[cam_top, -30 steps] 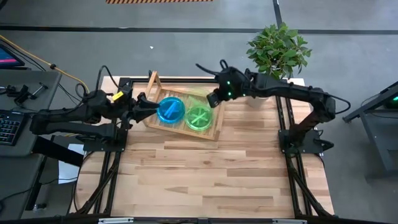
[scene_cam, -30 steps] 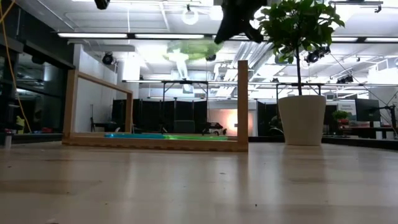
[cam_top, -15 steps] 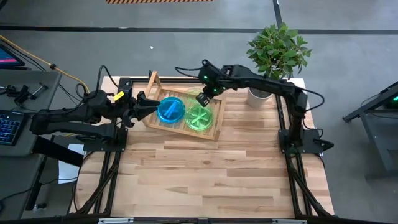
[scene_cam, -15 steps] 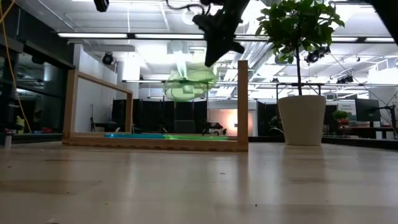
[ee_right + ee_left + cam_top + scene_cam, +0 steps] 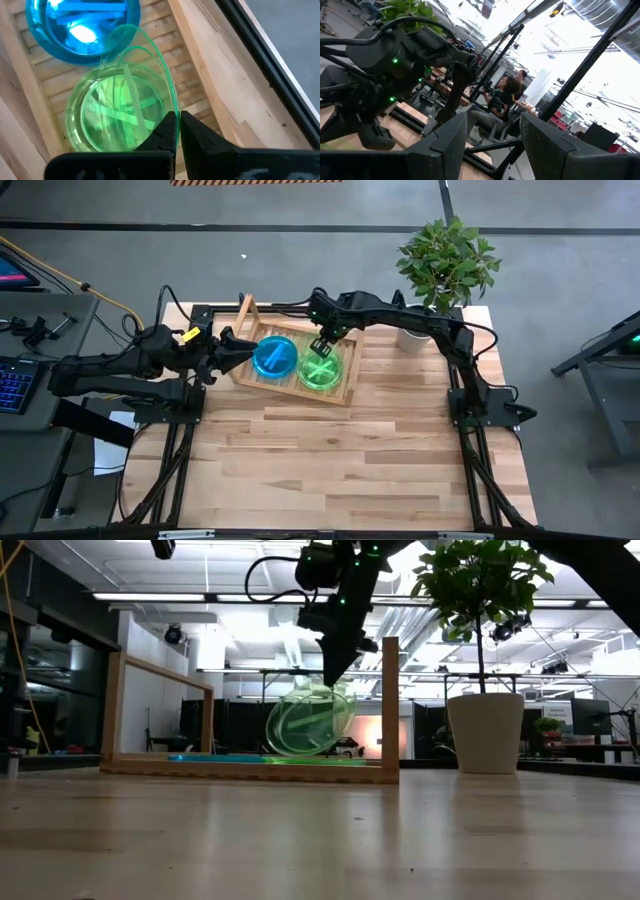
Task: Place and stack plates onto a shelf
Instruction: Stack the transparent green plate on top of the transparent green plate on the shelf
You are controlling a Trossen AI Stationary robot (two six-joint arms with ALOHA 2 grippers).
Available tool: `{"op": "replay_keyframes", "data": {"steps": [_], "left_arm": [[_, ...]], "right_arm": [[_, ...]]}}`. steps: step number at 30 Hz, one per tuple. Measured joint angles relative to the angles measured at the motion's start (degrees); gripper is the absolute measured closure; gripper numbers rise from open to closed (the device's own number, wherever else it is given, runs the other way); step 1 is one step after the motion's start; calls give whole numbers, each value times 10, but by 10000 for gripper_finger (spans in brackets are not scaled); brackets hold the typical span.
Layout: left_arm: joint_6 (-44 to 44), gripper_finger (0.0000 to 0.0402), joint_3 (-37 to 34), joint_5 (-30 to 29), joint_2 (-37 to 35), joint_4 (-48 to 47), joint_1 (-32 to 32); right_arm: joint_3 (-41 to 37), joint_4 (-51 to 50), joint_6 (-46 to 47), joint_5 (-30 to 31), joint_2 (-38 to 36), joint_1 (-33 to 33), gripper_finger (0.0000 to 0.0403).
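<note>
A tilted green plate point(image 5: 308, 722) is pinched by its rim in the right gripper point(image 5: 322, 340) above the shelf point(image 5: 345, 385), over a green stack point(image 5: 117, 115) lying beside a blue stack point(image 5: 274, 356). The left gripper point(image 5: 228, 350) is held spread at the shelf's end. A potted plant point(image 5: 446, 260) stands near the shelf.

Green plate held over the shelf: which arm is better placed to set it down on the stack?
Right. The right gripper pinches the green plate by its rim, tilted above the green stack; the left gripper waits at the shelf end.
</note>
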Motion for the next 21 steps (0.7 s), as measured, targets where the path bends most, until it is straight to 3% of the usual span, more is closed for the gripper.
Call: {"op": "replay_keyframes", "data": {"steps": [21], "left_arm": [[-1, 229, 0, 0, 0, -1, 0]], "right_arm": [[-49, 4, 44, -30, 0, 5, 403]]}}
